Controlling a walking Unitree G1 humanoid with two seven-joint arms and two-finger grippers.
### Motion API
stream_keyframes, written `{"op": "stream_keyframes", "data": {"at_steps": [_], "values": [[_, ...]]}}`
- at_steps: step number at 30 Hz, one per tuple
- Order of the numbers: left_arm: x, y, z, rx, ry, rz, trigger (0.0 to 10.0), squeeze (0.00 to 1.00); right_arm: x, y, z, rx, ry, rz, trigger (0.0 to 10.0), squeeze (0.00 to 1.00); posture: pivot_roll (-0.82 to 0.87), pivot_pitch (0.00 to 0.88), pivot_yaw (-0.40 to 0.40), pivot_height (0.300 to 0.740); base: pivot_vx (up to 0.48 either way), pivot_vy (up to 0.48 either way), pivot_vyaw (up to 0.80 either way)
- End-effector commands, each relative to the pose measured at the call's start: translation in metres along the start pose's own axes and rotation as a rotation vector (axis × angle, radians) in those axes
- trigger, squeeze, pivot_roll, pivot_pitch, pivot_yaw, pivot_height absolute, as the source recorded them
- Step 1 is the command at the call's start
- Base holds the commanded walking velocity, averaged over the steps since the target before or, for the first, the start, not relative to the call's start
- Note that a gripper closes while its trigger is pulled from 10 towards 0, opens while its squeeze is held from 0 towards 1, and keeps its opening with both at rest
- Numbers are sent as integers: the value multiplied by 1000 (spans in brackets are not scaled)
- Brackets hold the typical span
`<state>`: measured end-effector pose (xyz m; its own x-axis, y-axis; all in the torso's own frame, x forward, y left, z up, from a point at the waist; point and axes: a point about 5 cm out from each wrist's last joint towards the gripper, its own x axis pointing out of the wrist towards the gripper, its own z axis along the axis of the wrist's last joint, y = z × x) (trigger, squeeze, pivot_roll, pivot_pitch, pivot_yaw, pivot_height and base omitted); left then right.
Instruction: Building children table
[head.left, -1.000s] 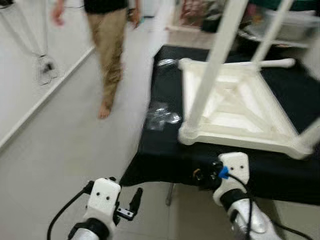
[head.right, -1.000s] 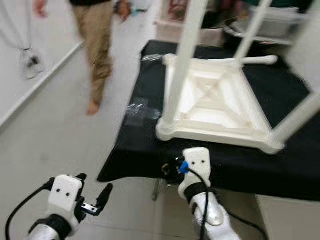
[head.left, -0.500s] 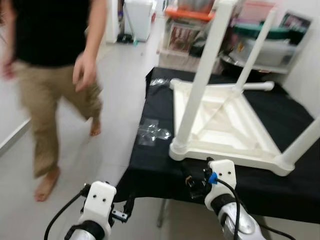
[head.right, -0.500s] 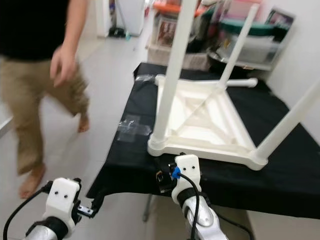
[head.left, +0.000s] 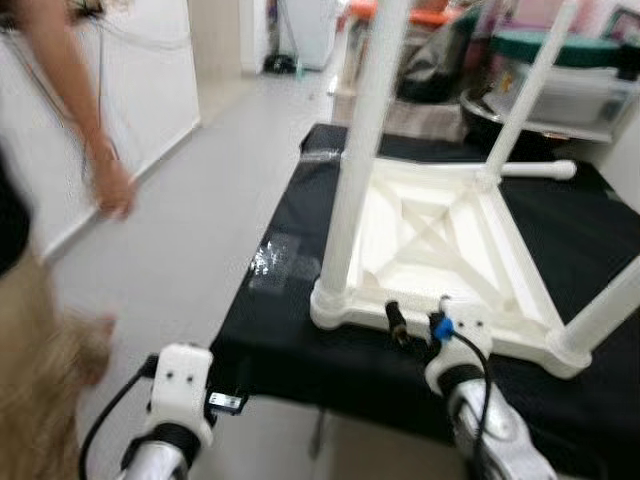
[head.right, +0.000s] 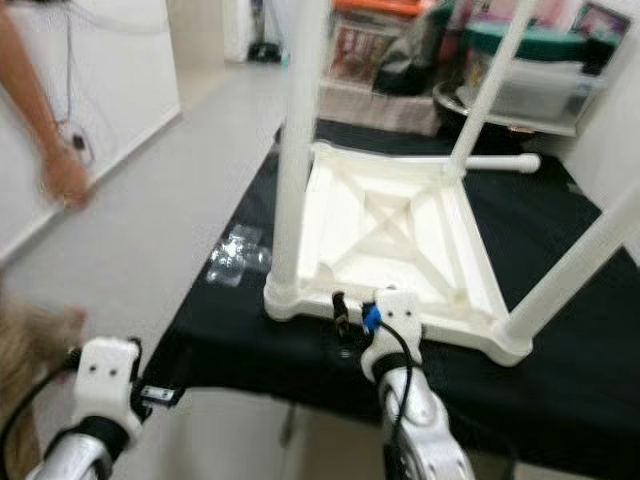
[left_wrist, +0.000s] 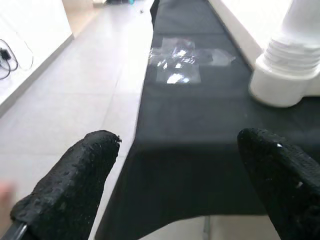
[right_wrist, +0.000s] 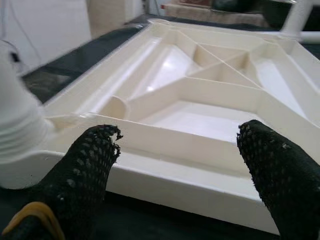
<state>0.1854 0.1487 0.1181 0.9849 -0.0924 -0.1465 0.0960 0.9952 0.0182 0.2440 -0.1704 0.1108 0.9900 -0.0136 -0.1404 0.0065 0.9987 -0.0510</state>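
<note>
- Fingers (right_wrist: 82, 170) of the right gripper (right_wrist: 175, 165) stood spread wide, nothing between them, aimed at the near rim of the table; fingers (left_wrist: 75, 185) of the left gripper (left_wrist: 180, 180) were likewise spread and empty, out past the cloth's near edge, above the floor.
- Black cloth (head.left: 290, 330) covered the work surface and carried everything; grey floor (head.left: 200, 210) ran alongside on the left.
- White children's table (head.left: 440, 240) lay upside down on the cloth, ribbed underside up, about the middle of the cloth.
- Three legs stood up from its corners: near-left leg (head.left: 355, 150), a far leg (head.left: 525, 90), and a near-right leg (head.left: 610, 310) at the picture's edge.
- Fourth leg (head.left: 535, 172) lay flat on the cloth by the far corner, not yet fitted, as far as could be judged.
- Person's hand (head.left: 112, 190), blurred, at the far left over the floor, well apart from the table.
- Crossed strips of clear tape lay flat on the cloth just left of the near-left leg.
- Step in hand, by judgement: closing on the table to finish the legs. Three looked mounted, one remained.
- Next move would call for reaching past the tabletop to the loose leg at the far side, gripping it along its shaft, standing it upright over the empty corner socket. Reach looked long from the near edge, so a shift round the cloth might be needed.
</note>
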Motion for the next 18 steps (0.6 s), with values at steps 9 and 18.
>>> {"op": "stream_keyframes", "data": {"at_steps": [9, 18], "values": [[-3, 0, 2, 8, -14, 22, 10000, 0, 6, 3, 3, 14, -2, 5, 10000, 0, 121, 19, -122, 740, 0, 0, 0], [-3, 1, 2, 11, -13, 35, 10000, 0, 15, -10, 8, 24, -25, -99, 10000, 0, 121, 26, -128, 740, 0, 0, 0]]}}
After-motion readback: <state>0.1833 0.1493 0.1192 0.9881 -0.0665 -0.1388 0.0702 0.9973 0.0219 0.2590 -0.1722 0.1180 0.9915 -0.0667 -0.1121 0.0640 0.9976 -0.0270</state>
